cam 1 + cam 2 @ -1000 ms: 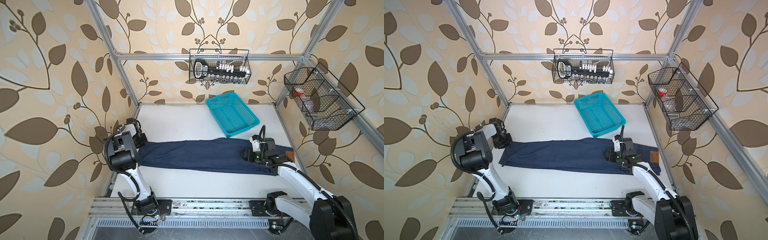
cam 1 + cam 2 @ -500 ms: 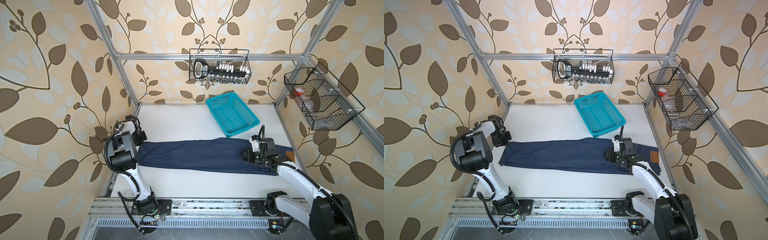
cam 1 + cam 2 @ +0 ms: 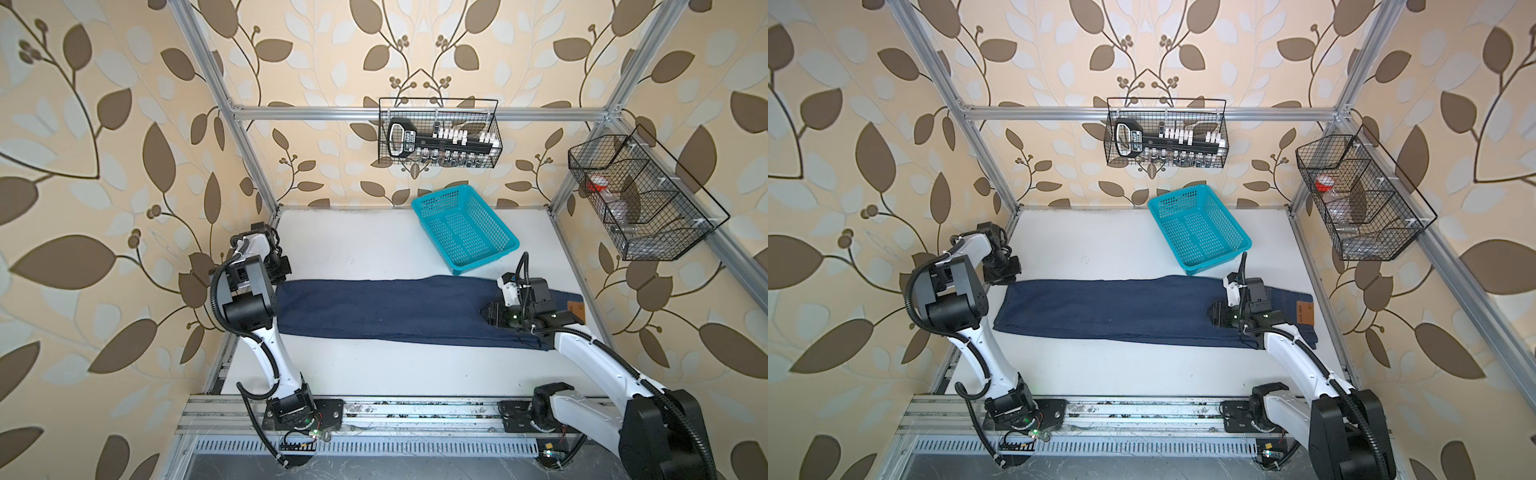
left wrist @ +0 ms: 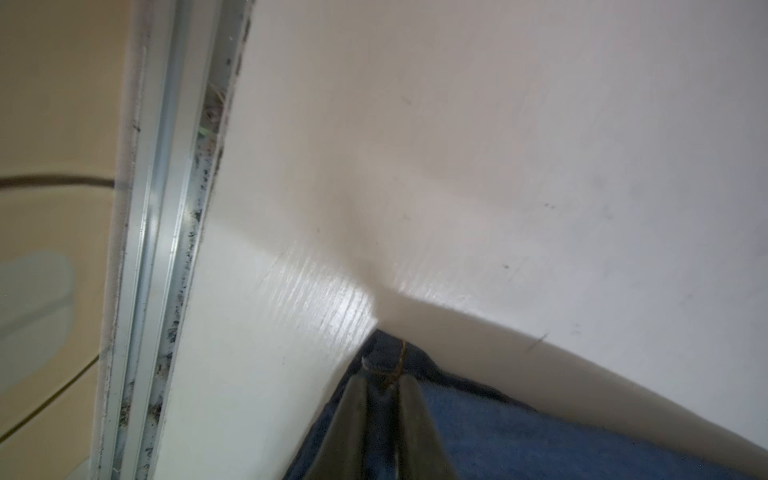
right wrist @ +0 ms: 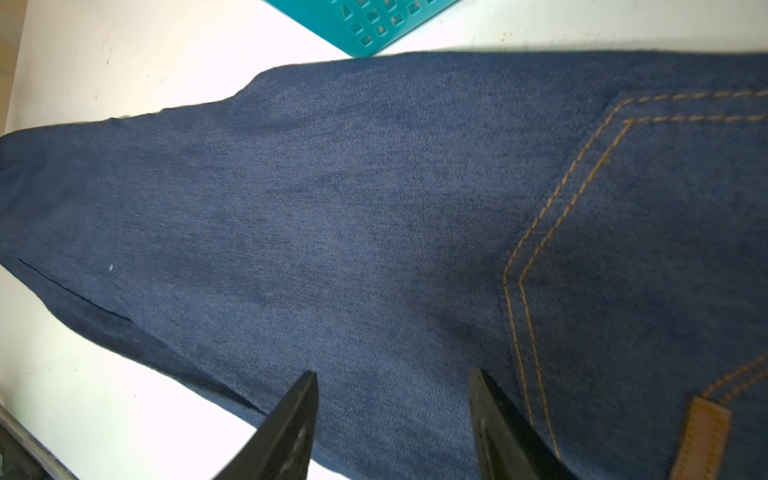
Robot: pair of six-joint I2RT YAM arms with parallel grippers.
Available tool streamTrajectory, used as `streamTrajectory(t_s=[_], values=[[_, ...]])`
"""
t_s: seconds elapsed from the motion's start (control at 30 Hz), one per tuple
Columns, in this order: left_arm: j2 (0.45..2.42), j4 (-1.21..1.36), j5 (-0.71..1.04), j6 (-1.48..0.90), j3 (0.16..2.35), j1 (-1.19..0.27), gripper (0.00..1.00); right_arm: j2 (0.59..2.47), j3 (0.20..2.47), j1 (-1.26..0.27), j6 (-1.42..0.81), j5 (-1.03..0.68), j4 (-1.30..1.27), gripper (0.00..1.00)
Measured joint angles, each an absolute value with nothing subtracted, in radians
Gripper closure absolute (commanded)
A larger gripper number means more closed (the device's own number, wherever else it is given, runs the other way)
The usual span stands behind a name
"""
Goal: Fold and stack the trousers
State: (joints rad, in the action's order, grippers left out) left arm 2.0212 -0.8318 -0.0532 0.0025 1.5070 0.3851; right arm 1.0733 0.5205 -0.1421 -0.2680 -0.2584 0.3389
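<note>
The trousers (image 3: pixel 382 311) (image 3: pixel 1108 309) are dark navy denim, doubled lengthwise and lying flat across the white table. Their hem is at the left and the waistband with its tan patch (image 3: pixel 1305 313) is at the right. My left gripper (image 3: pixel 284 275) (image 3: pixel 1003 276) sits at the far hem corner. In the left wrist view this gripper (image 4: pixel 382 380) is shut on a pinch of hem denim (image 4: pixel 540 440). My right gripper (image 3: pixel 490 313) (image 5: pixel 392 374) is open low over the seat, beside the orange pocket stitching (image 5: pixel 523 257), with nothing between its fingers.
A turquoise perforated basket (image 3: pixel 440 195) (image 3: pixel 1177 197) stands at the back, its near corner almost at the trousers' far edge. Wire baskets hang on the back wall (image 3: pixel 438 137) and right wall (image 3: pixel 640 199). An aluminium frame rail (image 4: pixel 158 208) runs close beside the left gripper.
My left gripper has shifted slightly toward the back wall at the hem corner, and the hem end has crept a little leftward. The right arm has stayed where it was.
</note>
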Motion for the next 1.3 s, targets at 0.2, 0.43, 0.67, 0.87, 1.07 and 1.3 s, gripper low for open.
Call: streamTrajectory(t_s=[0.2, 0.43, 0.67, 0.87, 1.07, 1.3], values=[[2.023, -0.887, -0.094, -0.007, 1.546, 0.385, 0.46, 1.073, 0.529, -0.139, -0.259, -0.255, 0.370, 0.39], [1.969, -0.978, -0.088, -0.044, 1.578, 0.385, 0.16, 1.073, 0.538, -0.112, -0.279, -0.254, 0.373, 0.35], [1.835, -1.017, -0.101, -0.093, 1.440, 0.395, 0.04, 1.073, 0.538, -0.096, -0.331, -0.239, 0.370, 0.33], [1.819, -0.990, -0.103, -0.107, 1.318, 0.469, 0.05, 1.069, 0.526, -0.096, -0.355, -0.224, 0.361, 0.32], [1.841, -0.929, -0.113, -0.108, 1.292, 0.501, 0.05, 1.040, 0.500, -0.096, -0.363, -0.213, 0.362, 0.31], [1.883, -0.854, -0.096, -0.121, 1.258, 0.498, 0.15, 1.022, 0.498, -0.096, -0.363, -0.210, 0.362, 0.30]])
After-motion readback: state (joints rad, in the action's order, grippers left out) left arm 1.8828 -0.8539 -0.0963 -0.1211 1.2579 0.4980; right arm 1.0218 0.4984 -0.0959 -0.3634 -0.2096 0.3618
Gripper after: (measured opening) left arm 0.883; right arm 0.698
